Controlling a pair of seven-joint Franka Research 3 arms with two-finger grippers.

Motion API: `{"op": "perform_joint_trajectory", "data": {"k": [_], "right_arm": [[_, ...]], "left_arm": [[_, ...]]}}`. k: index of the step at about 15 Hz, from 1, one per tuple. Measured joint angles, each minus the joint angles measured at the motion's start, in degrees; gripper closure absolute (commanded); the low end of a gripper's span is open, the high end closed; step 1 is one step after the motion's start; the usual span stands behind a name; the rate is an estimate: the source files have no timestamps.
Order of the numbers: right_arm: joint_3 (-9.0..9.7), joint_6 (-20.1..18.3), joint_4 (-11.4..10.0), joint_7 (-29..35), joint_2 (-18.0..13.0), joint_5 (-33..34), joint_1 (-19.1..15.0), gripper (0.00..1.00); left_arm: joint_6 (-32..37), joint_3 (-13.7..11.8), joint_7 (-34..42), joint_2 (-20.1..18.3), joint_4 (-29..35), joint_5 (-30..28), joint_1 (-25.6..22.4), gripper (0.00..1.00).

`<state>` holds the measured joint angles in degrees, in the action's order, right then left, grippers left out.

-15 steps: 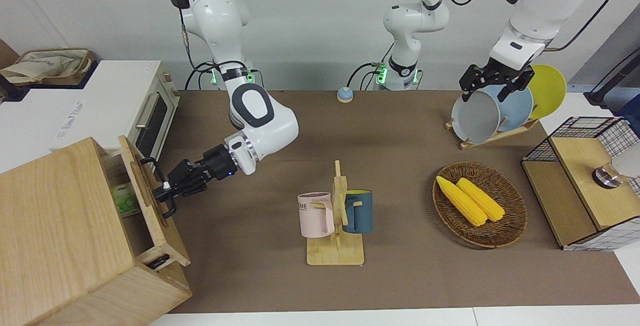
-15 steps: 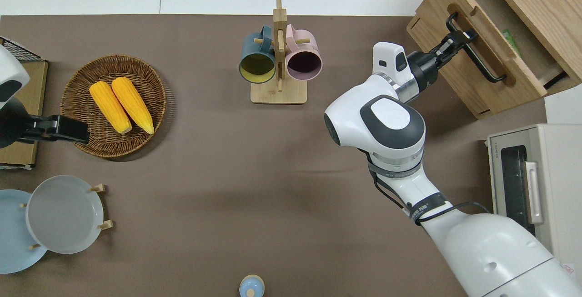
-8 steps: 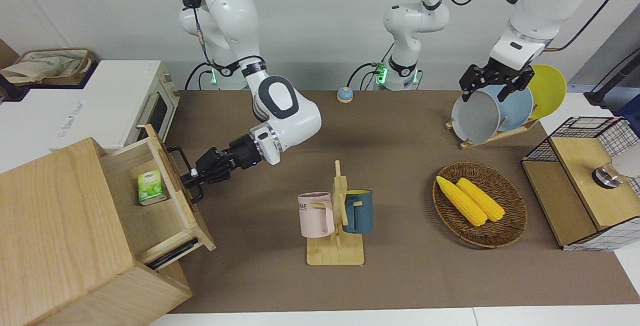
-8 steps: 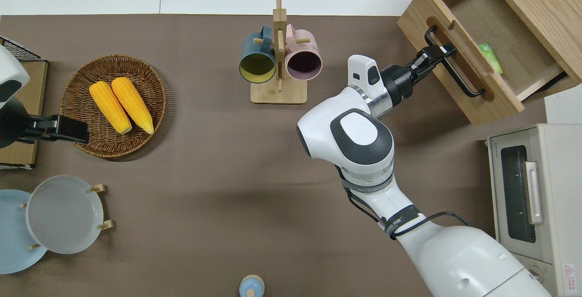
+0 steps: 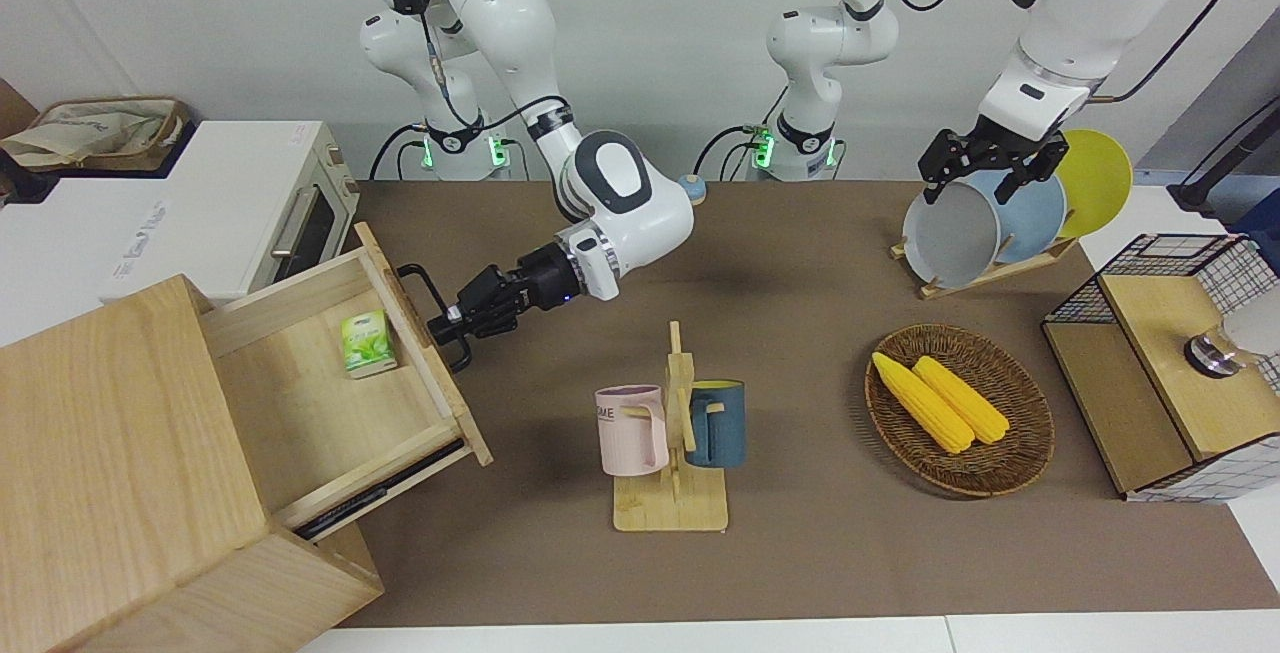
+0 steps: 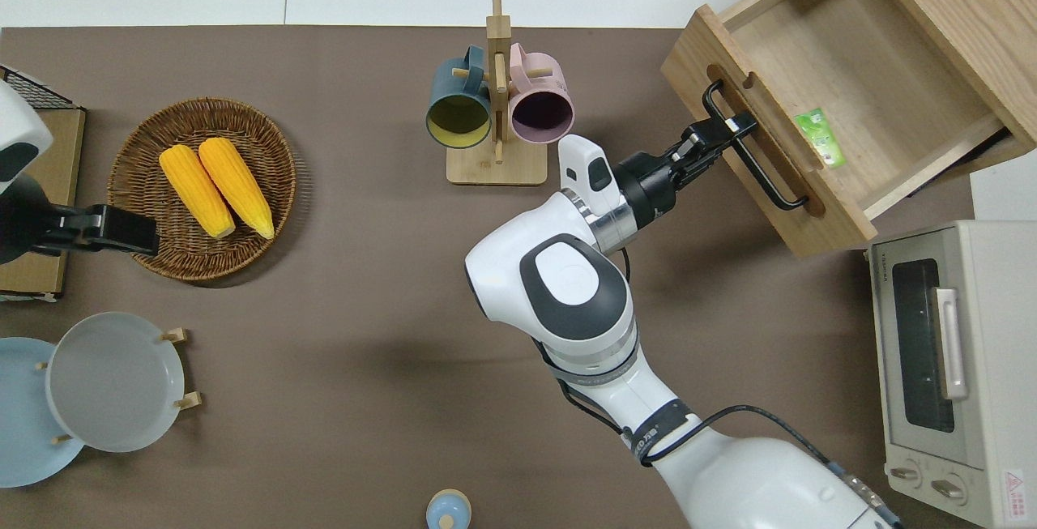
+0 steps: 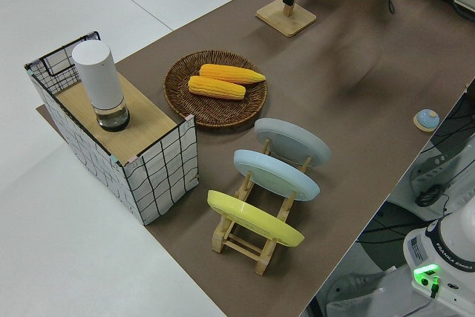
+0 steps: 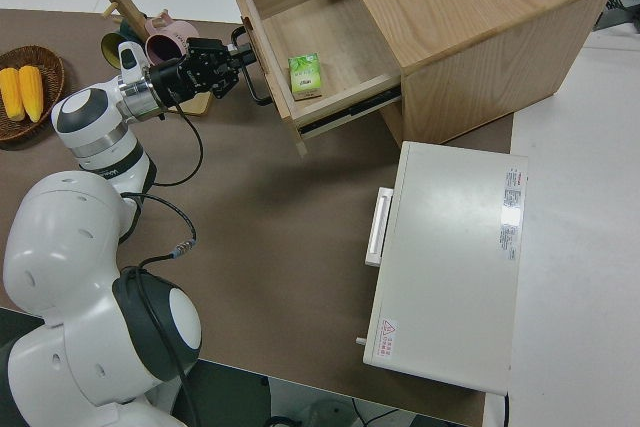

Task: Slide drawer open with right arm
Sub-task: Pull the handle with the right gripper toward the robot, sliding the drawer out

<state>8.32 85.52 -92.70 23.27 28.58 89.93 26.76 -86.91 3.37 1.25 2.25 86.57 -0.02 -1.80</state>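
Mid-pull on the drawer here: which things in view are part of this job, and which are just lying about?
In the job:
drawer
handle
right gripper, shut on handle

Lying about:
green carton in the drawer
toaster oven
mug stand
corn basket
plate rack
wire rack
left arm, parked

Bare table mat (image 6: 389, 270) beside the mug rack (image 6: 497, 91), near the open drawer (image 6: 826, 100).

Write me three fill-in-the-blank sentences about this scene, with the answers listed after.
1. The right gripper is shut on the drawer's black ____.
2. Inside the open drawer lies a small ____ carton.
3. The wicker basket holds two ears of ____.

Answers: handle; green; corn
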Motion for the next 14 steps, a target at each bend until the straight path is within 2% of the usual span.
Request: {"op": "perform_joint_trajectory", "data": {"k": [8, 12, 13, 14], "right_arm": [[0.16, -4.77, 0.38, 0.06, 0.01, -2.95, 5.96, 1.000], [0.06, -5.02, 0.40, 0.06, 0.02, -3.27, 6.33, 1.000], [0.06, -5.02, 0.41, 0.06, 0.02, -3.27, 6.33, 0.963], [0.06, -5.02, 0.41, 0.06, 0.02, -3.27, 6.33, 0.795]], "left_arm": [[0.00, 0.00, 0.00, 0.00, 0.00, 0.00, 0.00, 0.01], [0.00, 0.00, 0.00, 0.00, 0.00, 0.00, 0.00, 0.01], [0.00, 0.00, 0.00, 0.00, 0.00, 0.00, 0.00, 0.01], [0.00, 0.00, 0.00, 0.00, 0.00, 0.00, 0.00, 0.01]]}}
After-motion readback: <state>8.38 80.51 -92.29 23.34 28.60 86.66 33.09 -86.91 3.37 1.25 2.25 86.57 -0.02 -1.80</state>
